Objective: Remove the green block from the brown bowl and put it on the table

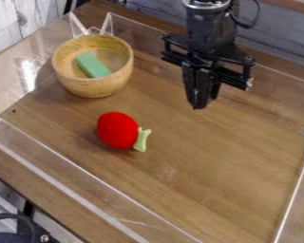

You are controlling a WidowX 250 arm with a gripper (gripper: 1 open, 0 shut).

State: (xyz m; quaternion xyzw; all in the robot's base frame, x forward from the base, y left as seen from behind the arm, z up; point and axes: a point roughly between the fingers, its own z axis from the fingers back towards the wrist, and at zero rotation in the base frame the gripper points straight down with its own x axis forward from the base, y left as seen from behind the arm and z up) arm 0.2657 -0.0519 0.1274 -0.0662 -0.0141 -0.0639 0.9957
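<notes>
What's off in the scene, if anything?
Nothing stands out: the green block sits in the brown bowl, intact, and the red ball with its pale green stub rests on the table. No spills visible.
</notes>
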